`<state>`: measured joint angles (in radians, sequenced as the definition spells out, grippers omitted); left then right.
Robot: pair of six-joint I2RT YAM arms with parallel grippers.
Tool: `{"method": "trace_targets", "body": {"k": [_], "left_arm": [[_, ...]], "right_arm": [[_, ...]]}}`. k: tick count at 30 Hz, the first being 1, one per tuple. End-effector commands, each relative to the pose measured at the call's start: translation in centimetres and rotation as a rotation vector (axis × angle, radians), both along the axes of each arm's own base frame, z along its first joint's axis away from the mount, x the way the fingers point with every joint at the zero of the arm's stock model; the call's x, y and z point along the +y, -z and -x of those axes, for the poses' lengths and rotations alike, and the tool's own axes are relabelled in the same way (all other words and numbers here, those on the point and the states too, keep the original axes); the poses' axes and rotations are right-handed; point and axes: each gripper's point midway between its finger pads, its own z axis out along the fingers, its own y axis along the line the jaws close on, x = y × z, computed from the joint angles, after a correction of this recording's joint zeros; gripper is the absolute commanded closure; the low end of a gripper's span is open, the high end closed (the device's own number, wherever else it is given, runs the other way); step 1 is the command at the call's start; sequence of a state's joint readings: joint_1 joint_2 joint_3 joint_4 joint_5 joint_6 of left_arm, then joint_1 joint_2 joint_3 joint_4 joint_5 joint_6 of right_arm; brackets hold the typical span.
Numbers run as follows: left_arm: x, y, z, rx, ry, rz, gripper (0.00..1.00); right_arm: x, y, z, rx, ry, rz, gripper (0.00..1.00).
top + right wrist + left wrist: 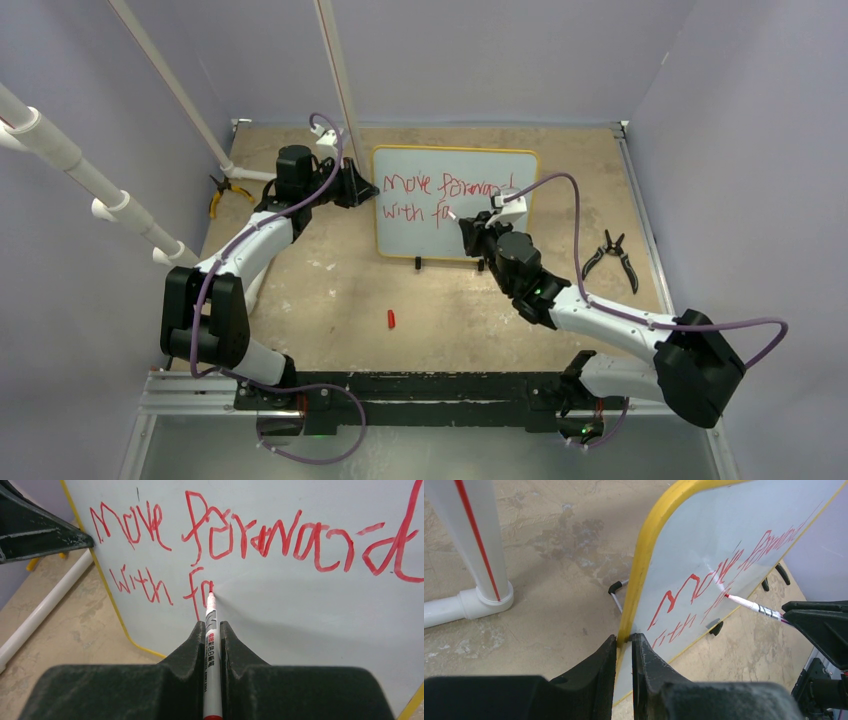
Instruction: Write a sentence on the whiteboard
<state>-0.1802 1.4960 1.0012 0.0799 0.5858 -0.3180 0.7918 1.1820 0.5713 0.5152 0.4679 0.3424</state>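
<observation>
Right gripper: clamped on red marker, tip touching whiteboard at "fa" in the sentence. Press lightly, close the "a", then shift right. Left gripper: pinching board's yellow edge. Board upright, far-centre table. Right arm reaching forward-left, elbow low.

The right pincer grips a marker between its closed fingers. The marker's red tip touches the whiteboard at the second line of the sentence, "Move forward" above "With fa".
</observation>
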Motion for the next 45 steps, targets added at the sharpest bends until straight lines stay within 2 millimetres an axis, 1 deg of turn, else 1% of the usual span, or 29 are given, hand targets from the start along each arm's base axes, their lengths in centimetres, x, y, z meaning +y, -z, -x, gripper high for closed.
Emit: {"method": "trace_targets", "body": {"k": [1,4,8,11,16,18,28,33,37,41,43,45], "left_arm": [[-1.1,-0.3,0.8,-0.004,0.046,0.001,0.86],[-1.1,-0.3,0.8,-0.004,0.044,0.001,0.86],[-1.1,-0.3,0.8,-0.005,0.041,0.0,0.86],[-1.1,-0.3,0.8,-0.004,0.04,0.0,0.86],[-1.0,-0.3,0.8,-0.004,0.039,0.0,0.86],[-1.1,-0.4,0.8,-0.006,0.039,0.001,0.86],[-1.1,-0.3,0.8,-0.005,0.039,0.001,0.86],[-1.1,-0.3,0.7,-0.006,0.04,-0.001,0.86],[-1.1,-0.3,0.8,-0.007,0.041,0.0,0.86],[-1.0,-0.4,0.8,-0.006,0.04,0.0,0.86],[-1.1,-0.4,0.8,-0.006,0.04,0.0,0.86],[-1.1,-0.4,0.7,-0.007,0.04,0.0,0.86]], "right_arm": [[-0.4,1.1,0.3,0.033,0.003,0.001,1.0],[-0.5,1.4,0.5,0.044,0.007,0.004,1.0],[-1.1,1.2,0.6,0.047,0.027,0.001,1.0],[-1.5,0.4,0.7,0.033,0.043,-0.008,1.0],[-1.8,-1.9,0.8,-0.019,0.042,-0.034,1.0],[-1.8,-2.5,0.8,-0.035,0.042,-0.041,1.0],[-1.3,-3.2,-0.2,-0.066,0.043,-0.012,1.0],[-1.2,-3.9,-0.4,-0.09,0.047,-0.011,1.0],[-1.2,-4.0,-0.7,-0.096,0.054,-0.004,1.0],[-1.3,-3.5,-0.9,-0.082,0.067,0.012,1.0],[-1.9,-3.2,-1.1,-0.076,0.101,0.03,1.0],[-2.0,-2.7,-1.0,-0.059,0.101,0.037,1.0]]}}
